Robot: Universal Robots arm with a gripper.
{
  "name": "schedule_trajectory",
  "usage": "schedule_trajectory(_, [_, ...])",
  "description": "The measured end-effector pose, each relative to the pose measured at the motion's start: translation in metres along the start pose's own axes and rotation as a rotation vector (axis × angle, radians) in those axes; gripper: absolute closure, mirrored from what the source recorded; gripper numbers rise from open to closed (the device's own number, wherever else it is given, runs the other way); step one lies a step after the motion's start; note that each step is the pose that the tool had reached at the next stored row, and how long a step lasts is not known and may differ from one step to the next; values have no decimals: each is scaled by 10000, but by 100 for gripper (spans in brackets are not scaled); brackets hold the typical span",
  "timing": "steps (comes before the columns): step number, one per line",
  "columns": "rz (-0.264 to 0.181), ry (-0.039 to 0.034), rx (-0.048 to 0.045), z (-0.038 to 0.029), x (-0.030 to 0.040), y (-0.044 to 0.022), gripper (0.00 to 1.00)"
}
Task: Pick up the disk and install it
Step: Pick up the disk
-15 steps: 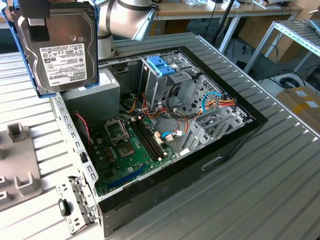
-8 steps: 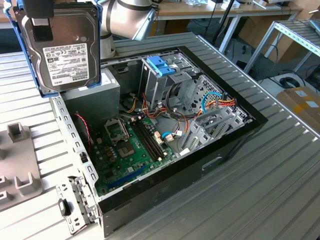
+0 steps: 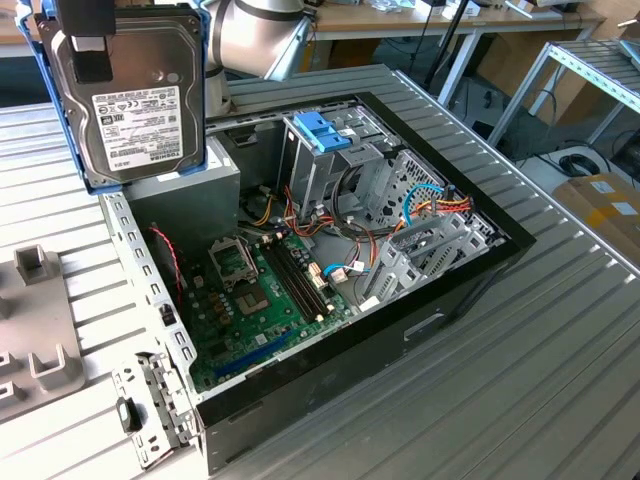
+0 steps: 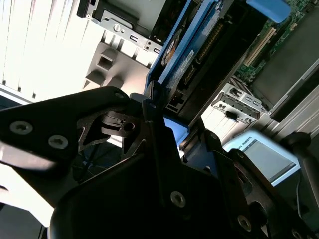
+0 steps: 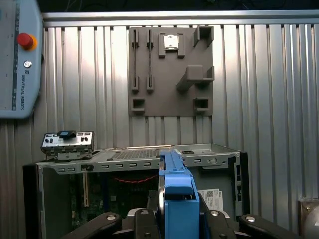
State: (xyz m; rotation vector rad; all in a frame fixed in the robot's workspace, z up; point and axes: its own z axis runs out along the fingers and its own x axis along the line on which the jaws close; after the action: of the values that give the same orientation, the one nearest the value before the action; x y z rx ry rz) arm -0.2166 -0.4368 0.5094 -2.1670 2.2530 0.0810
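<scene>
The disk (image 3: 130, 100), a silver-grey hard drive with a white label and a blue carrier frame, hangs upright in the air at the exterior view's upper left, above the far left corner of the open computer case (image 3: 440, 310). My gripper (image 3: 92, 60) is shut on its top edge, one black finger lying over the labelled face. In the second wrist view the disk (image 4: 187, 59) runs away from the black fingers (image 4: 149, 124) that clamp it. In the first wrist view the blue frame (image 5: 177, 191) stands edge-on between the gripper's links.
Inside the case lie a green motherboard (image 3: 250, 300), a metal drive cage with a blue latch (image 3: 322, 130) and coloured cables. A grey box (image 3: 215, 165) sits under the disk. A grey fixture plate (image 3: 35, 340) and a loose metal bracket (image 3: 150, 400) lie on the ribbed table.
</scene>
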Motion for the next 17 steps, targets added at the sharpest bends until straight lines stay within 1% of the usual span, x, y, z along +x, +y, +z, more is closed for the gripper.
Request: schedule_trajectory(17, [-1, 1, -1, 0, 0, -89, 63])
